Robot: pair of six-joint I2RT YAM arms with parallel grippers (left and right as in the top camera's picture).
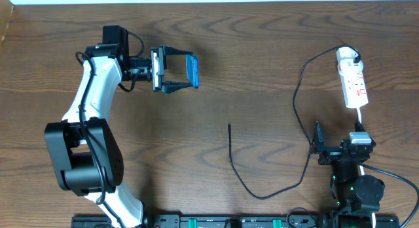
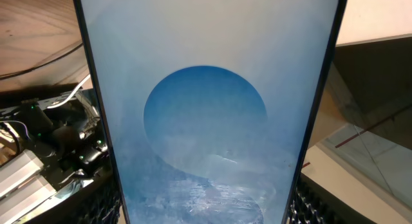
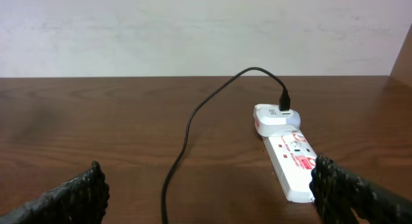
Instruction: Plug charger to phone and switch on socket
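My left gripper (image 1: 186, 71) is shut on the phone (image 1: 193, 72) and holds it on edge above the table at the back left. In the left wrist view the phone's blue screen with its darker circle (image 2: 206, 121) fills the frame between both fingers. The charger, a thin black cable (image 1: 296, 97), runs from its loose tip (image 1: 229, 126) on the table in a loop to a white plug (image 1: 348, 56) at the far end of the socket (image 1: 355, 85), a white power strip. My right gripper (image 1: 339, 141) is open and empty just in front of the socket (image 3: 293, 163).
A black rail (image 1: 216, 221) runs along the table's front edge between the arm bases. The socket's white cord (image 1: 361, 120) leads toward the right arm. Electronics and wires (image 2: 45, 147) show behind the phone.
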